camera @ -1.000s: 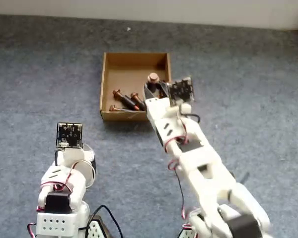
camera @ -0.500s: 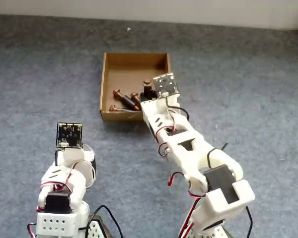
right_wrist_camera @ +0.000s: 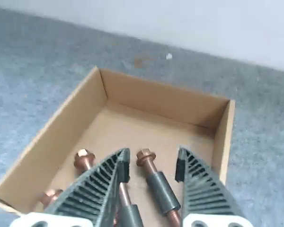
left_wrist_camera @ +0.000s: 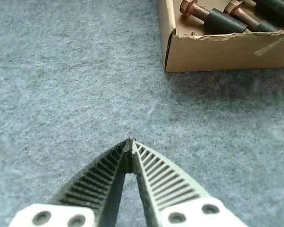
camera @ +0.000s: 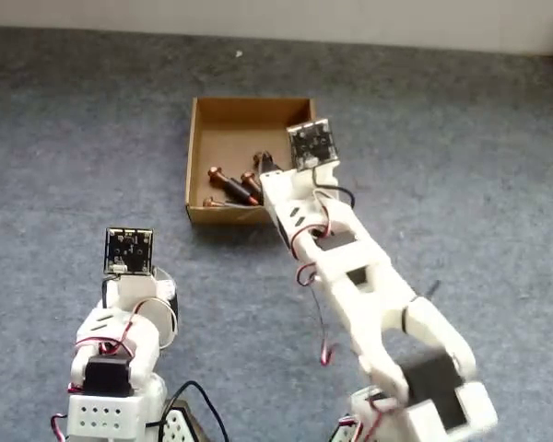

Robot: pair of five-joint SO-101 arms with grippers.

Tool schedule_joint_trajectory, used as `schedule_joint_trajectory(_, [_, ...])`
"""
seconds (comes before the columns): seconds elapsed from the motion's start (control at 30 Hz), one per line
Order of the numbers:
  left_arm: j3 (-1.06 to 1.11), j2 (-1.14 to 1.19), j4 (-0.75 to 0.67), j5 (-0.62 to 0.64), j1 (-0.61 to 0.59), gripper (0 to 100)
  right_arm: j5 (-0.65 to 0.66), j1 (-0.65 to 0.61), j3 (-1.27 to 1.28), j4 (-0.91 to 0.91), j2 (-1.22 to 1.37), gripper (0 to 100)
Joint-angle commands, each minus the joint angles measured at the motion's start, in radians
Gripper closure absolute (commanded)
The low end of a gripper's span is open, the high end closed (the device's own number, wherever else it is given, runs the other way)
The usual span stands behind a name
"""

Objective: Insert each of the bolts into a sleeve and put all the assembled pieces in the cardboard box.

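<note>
Right hand (right_wrist_camera: 153, 158) lower over boxed bolts (right_wrist_camera: 158, 190)

Cardboard box (camera: 251, 112): one.
Sleeved bolts (right_wrist_camera: 156, 187): four counted, one of them partly hidden.
Robot arms: two, left arm (camera: 120, 341) and right arm (camera: 350, 267).
Grippers: two, left gripper (left_wrist_camera: 129, 142) and right gripper (right_wrist_camera: 151, 161).

Box corner covered
Right arm (camera: 350, 267) hides the cardboard box (camera: 192, 157) at its 5 o'clock corner; bolts (camera: 251, 179) there cannot be counted.

Right tool (right_wrist_camera: 153, 157) part open, arm stretched forward; left tool (left_wrist_camera: 129, 142) tips together, arm folded.
</note>
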Motion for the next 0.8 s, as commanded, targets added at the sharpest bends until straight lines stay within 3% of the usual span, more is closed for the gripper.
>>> schedule_joint_trajectory(0.0, [0.019,-0.004,0.002,0.009,-0.008,99,-0.006,-0.013,0.021,0.116,-0.232,85.3])
schedule_joint_trajectory(0.77, [0.019,-0.004,0.006,0.009,-0.008,99,-0.012,0.045,0.671,0.661,-1.411,85.4])
